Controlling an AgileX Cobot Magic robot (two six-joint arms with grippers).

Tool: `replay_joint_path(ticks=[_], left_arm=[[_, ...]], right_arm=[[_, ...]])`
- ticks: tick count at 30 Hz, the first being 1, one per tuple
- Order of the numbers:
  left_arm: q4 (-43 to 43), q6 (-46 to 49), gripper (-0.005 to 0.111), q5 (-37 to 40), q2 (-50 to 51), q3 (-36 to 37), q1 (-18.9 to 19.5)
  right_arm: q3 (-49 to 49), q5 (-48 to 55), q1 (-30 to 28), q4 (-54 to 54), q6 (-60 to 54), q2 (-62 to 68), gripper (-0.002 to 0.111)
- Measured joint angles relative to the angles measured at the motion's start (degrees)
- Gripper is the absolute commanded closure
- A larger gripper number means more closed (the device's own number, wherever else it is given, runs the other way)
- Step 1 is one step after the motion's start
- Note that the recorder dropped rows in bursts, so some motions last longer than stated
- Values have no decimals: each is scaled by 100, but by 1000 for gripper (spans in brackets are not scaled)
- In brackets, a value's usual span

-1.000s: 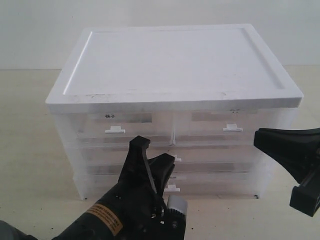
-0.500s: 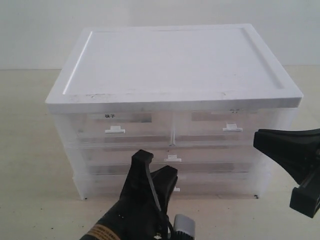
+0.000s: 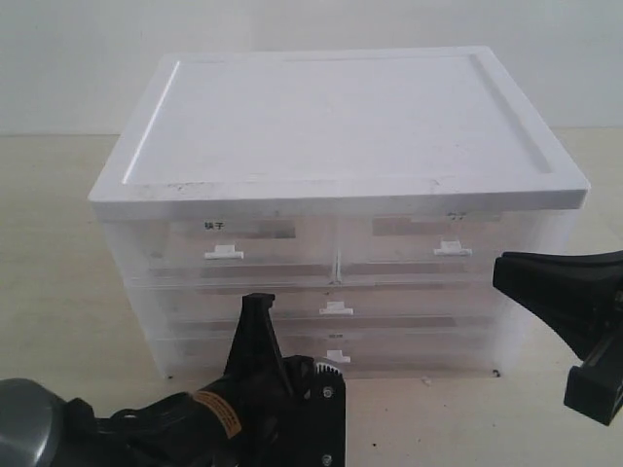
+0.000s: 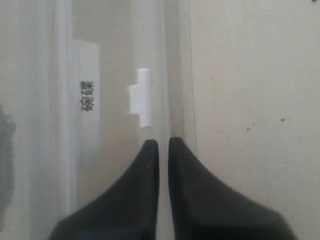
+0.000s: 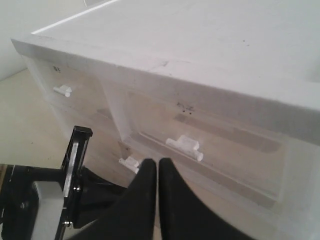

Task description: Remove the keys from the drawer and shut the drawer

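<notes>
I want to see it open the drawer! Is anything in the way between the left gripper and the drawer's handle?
Nothing visible is. The left gripper, shut, stands in front of the cabinet, a bit to the left of the handle of the drawer. Only open space shows between them. The drawer is closed.

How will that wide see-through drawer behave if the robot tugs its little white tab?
The drawer looks like thin plastic, so it is probably light and slightly flexible. Its white tab is small and smooth; a grip may slip off. The whole cabinet might slide forward too, as it seems lightweight.
</notes>
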Motion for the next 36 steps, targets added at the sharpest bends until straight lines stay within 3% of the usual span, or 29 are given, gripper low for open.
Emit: replay_joint_path(ticks=[10, 20, 27, 31, 36], left_arm=[[-124, -24, 102, -559, 13, 0, -52], [-554, 439, 101, -2119, 13, -33, -1194], [-864, 695, 57, -2549, 13, -35, -1194], [-903, 722, 65, -2549, 13, -35, -986], [-647, 722, 89, -2332, 13, -35, -713]], right_arm=[[0, -11, 0, 0, 0, 0, 108], [0, -11, 0, -66, 13, 0, 108], [0, -11, 0, -66, 13, 0, 108], [0, -11, 0, -66, 13, 0, 108], [0, -11, 0, -66, 13, 0, 108]])
